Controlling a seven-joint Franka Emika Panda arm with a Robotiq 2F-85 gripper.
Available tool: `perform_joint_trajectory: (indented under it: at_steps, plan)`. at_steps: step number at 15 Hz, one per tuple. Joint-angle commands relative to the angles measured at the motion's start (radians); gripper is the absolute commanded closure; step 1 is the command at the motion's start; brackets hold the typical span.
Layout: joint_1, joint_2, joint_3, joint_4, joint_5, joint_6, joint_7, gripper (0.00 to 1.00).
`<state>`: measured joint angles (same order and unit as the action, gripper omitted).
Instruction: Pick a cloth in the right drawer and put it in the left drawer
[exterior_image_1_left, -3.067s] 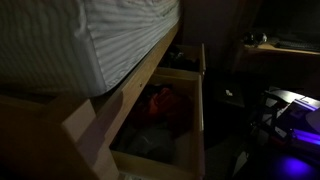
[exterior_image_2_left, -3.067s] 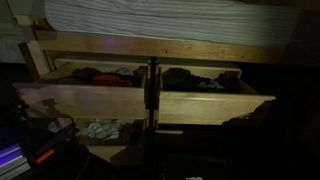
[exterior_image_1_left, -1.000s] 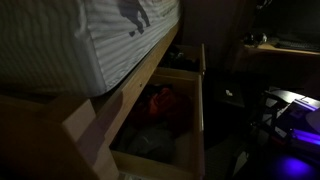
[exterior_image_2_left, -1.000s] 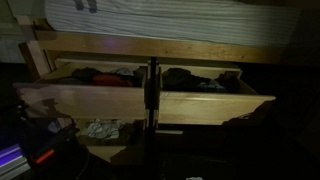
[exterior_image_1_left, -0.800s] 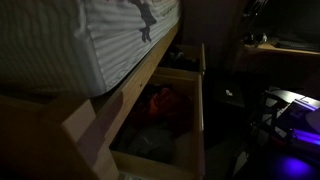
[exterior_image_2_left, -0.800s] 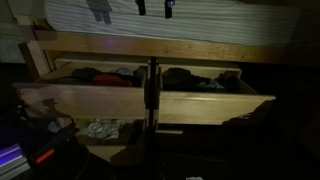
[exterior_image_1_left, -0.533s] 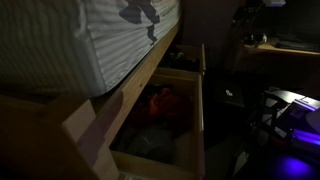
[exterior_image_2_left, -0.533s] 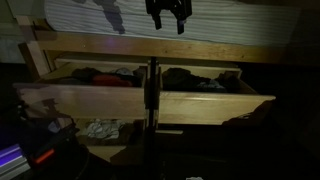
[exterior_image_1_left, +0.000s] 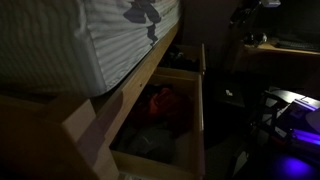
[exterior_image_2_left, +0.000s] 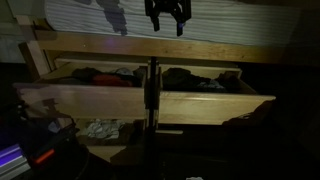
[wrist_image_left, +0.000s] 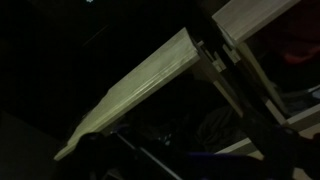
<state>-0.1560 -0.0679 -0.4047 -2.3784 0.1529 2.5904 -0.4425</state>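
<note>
Gripper (exterior_image_2_left: 167, 25), jaws spread and empty, hanging high before the striped mattress (exterior_image_2_left: 230, 25), above two open wooden drawers; dark cloths (exterior_image_2_left: 186, 76) heaped in right drawer (exterior_image_2_left: 215, 106), left drawer (exterior_image_2_left: 80, 100) likewise holding clothing.

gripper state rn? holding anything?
Gripper: open, fingers apart, holding nothing.

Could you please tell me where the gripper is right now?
In an exterior view the gripper hangs at the top centre of the picture, in front of the striped mattress and roughly above the dark centre post.
</note>
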Motion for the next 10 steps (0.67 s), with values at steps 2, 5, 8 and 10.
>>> perform_joint_trajectory:
  at_steps: [2, 5, 8, 10]
  plan:
    - [-0.041, 0.121, 0.021, 0.131, 0.123, -0.167, -0.323, 0.00]
    - [-0.090, 0.229, 0.043, 0.228, 0.119, -0.274, -0.472, 0.00]
    - [-0.114, 0.203, 0.072, 0.196, 0.035, -0.243, -0.390, 0.00]
    - [-0.124, 0.249, 0.081, 0.229, 0.015, -0.246, -0.387, 0.00]
